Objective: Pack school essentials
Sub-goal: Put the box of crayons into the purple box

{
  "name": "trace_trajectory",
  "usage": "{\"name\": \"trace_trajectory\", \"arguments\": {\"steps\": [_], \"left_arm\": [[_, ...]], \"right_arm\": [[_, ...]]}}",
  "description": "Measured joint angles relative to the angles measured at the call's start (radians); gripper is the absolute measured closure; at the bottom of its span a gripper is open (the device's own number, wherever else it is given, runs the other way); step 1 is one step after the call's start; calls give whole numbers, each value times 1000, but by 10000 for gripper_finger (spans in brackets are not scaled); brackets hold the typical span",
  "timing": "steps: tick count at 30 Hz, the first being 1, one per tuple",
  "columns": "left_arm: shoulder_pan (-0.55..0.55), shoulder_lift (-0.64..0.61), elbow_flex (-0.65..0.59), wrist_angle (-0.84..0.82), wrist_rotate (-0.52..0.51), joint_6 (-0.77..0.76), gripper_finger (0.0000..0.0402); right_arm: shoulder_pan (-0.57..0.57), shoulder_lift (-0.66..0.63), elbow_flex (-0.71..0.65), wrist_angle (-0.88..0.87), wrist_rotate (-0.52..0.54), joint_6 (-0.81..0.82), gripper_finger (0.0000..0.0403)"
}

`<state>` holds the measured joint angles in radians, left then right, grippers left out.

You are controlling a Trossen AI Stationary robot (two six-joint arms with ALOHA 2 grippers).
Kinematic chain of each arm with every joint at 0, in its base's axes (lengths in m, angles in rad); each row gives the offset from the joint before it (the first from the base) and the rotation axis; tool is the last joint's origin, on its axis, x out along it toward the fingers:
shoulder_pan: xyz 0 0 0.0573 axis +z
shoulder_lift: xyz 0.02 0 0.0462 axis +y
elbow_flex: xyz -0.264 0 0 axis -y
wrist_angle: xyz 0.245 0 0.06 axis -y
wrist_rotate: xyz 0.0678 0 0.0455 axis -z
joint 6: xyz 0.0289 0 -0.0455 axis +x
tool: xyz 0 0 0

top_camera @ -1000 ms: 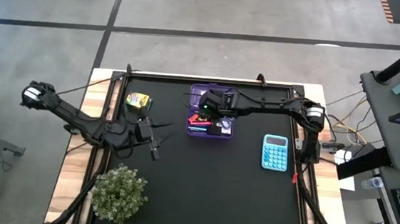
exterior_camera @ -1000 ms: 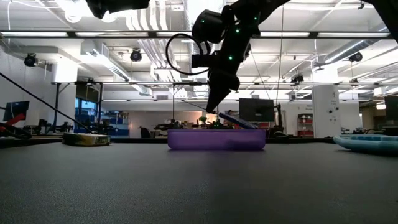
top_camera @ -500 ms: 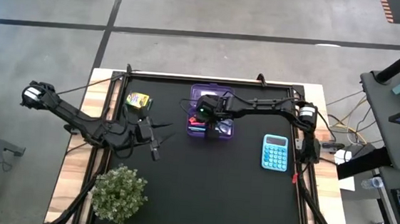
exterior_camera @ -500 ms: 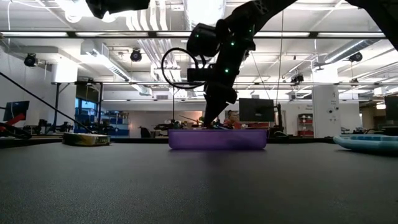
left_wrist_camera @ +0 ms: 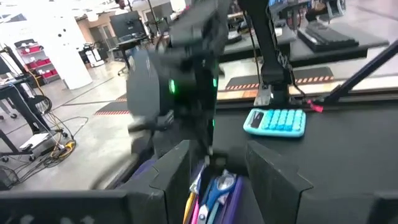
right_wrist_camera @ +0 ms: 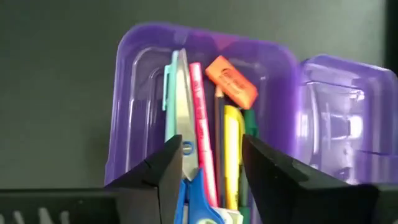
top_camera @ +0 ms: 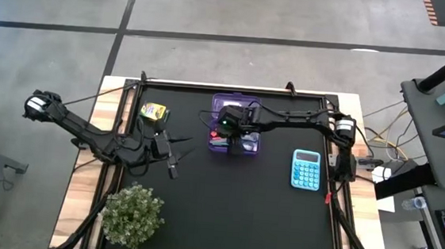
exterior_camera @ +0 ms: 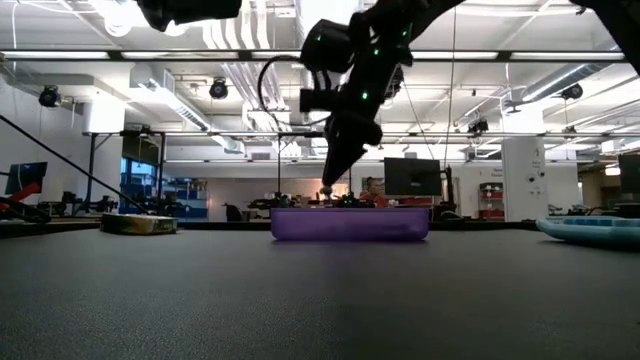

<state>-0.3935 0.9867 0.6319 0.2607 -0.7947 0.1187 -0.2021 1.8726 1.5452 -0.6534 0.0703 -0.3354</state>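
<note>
Packed in translucent purple plastic case (right_wrist_camera: 205, 106), frame centre: blue-handled scissors (right_wrist_camera: 185, 155), pink pen (right_wrist_camera: 200, 124), yellow marker (right_wrist_camera: 231, 149), orange eraser (right_wrist_camera: 231, 81).

Outstanding: yellow-green crayon box (top_camera: 153, 112), upper left.

Right gripper (right_wrist_camera: 208, 168) above case, jaws apart, empty. Left gripper (top_camera: 175, 146) idle, jaws apart.

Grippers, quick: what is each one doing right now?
Left gripper: open, empty, beside the plant.
Right gripper: open, empty, above the purple case.

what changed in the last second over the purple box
The right gripper, which a second ago reached down to a blue item sticking out over the purple plastic box, has let it drop inside and now hangs open just above the blue-handled scissors. The left gripper, yellow-green crayon box, blue calculator and potted plant stayed put.
</note>
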Motion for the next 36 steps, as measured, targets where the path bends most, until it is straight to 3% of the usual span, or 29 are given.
{"name": "trace_trajectory", "arguments": {"steps": [6, 14, 19, 23, 25, 28, 32, 36], "left_arm": [[0, 17, -12, -43, 0, -7, 263], [40, 36, -32, -15, -83, 29, 263], [91, 34, -30, 135, -86, 67, 263], [133, 34, -31, 96, -120, -95, 263], [167, 33, -30, 24, -142, -234, 263], [249, 31, 7, -242, -122, -489, 263], [427, 69, 107, -708, 55, -838, 263], [599, 161, 153, -950, 208, -948, 263]], "right_arm": [[20, -114, -65, 132, -1, 27, 252], [23, -335, -396, 574, 1, 82, 274], [43, -461, -581, 841, 9, 131, 280], [78, -552, -670, 935, 7, 106, 284], [88, -589, -710, 943, 7, 89, 286], [93, -643, -768, 970, 7, 84, 290], [93, -691, -835, 1001, 7, 92, 294], [93, -710, -880, 1048, 7, 95, 300]]}}
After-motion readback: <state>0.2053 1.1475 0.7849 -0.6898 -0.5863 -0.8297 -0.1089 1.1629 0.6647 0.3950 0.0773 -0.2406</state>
